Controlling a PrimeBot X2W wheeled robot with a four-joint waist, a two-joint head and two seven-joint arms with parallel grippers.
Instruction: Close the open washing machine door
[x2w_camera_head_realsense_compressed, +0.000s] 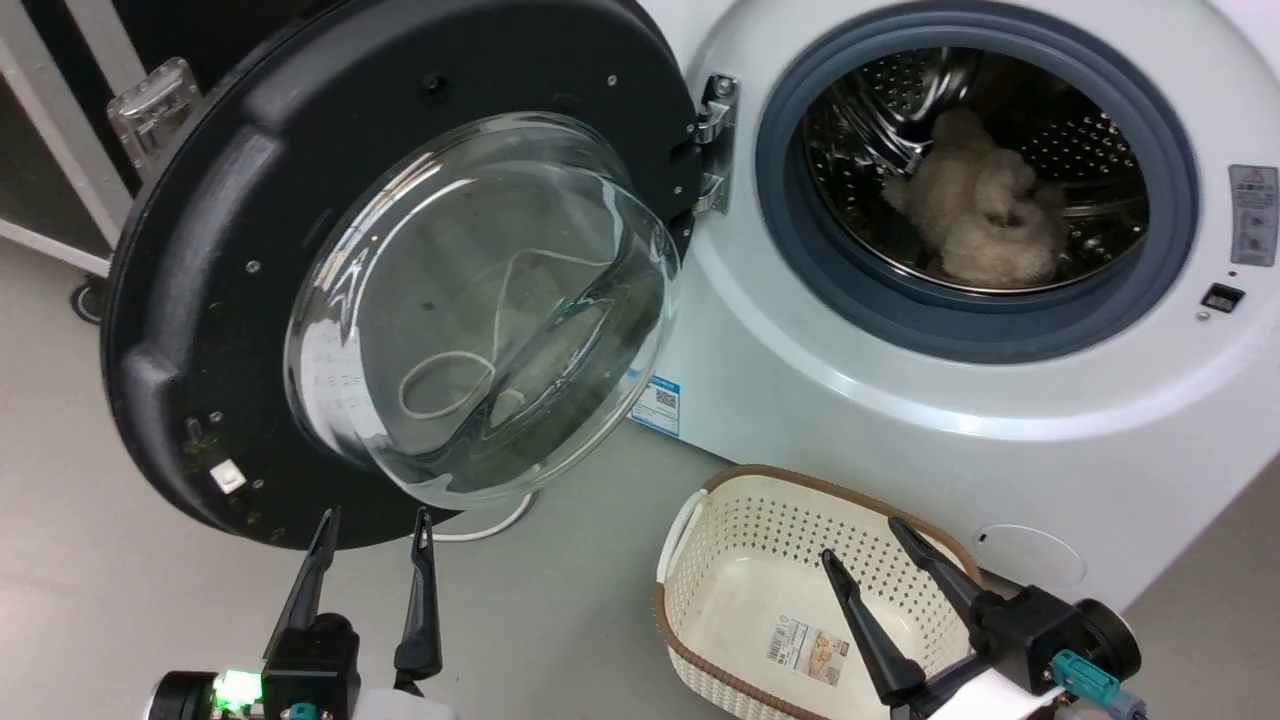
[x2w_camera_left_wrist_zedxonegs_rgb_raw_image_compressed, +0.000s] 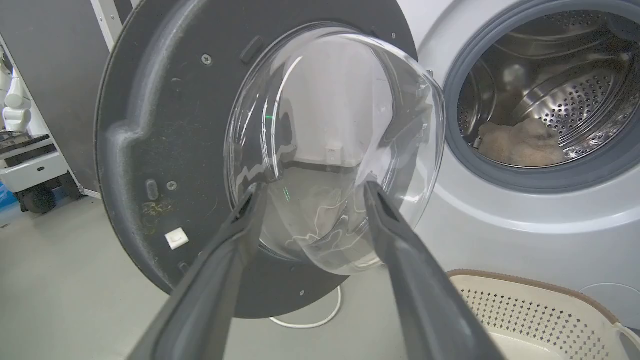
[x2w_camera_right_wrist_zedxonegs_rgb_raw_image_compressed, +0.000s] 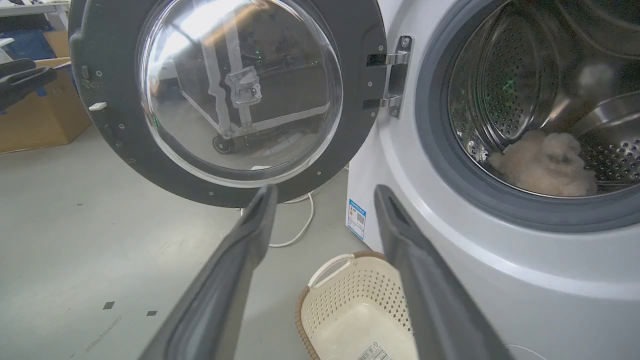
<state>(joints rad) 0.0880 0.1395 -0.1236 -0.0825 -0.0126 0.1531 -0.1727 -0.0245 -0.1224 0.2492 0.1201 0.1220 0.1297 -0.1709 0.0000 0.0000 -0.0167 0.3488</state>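
The washing machine door (x2w_camera_head_realsense_compressed: 200, 300) stands swung wide open to the left, its black rim and bulging glass bowl (x2w_camera_head_realsense_compressed: 480, 310) facing me, its hinge (x2w_camera_head_realsense_compressed: 715, 140) on the white washing machine (x2w_camera_head_realsense_compressed: 850, 380). A beige fluffy item (x2w_camera_head_realsense_compressed: 975, 215) lies in the steel drum. My left gripper (x2w_camera_head_realsense_compressed: 375, 522) is open just below the door's lower rim, apart from it; in the left wrist view the left gripper (x2w_camera_left_wrist_zedxonegs_rgb_raw_image_compressed: 310, 192) points at the door (x2w_camera_left_wrist_zedxonegs_rgb_raw_image_compressed: 150, 140). My right gripper (x2w_camera_head_realsense_compressed: 865, 540) hangs open above the basket, holding nothing. The right wrist view shows the right gripper (x2w_camera_right_wrist_zedxonegs_rgb_raw_image_compressed: 325, 192), the door (x2w_camera_right_wrist_zedxonegs_rgb_raw_image_compressed: 120, 140) and the machine (x2w_camera_right_wrist_zedxonegs_rgb_raw_image_compressed: 450, 260).
A cream perforated laundry basket (x2w_camera_head_realsense_compressed: 700, 540) sits on the grey floor right before the machine, under my right gripper. A white cable (x2w_camera_head_realsense_compressed: 490, 525) lies on the floor beneath the door. A cardboard box (x2w_camera_right_wrist_zedxonegs_rgb_raw_image_compressed: 40, 115) and a wheeled frame stand beyond the door.
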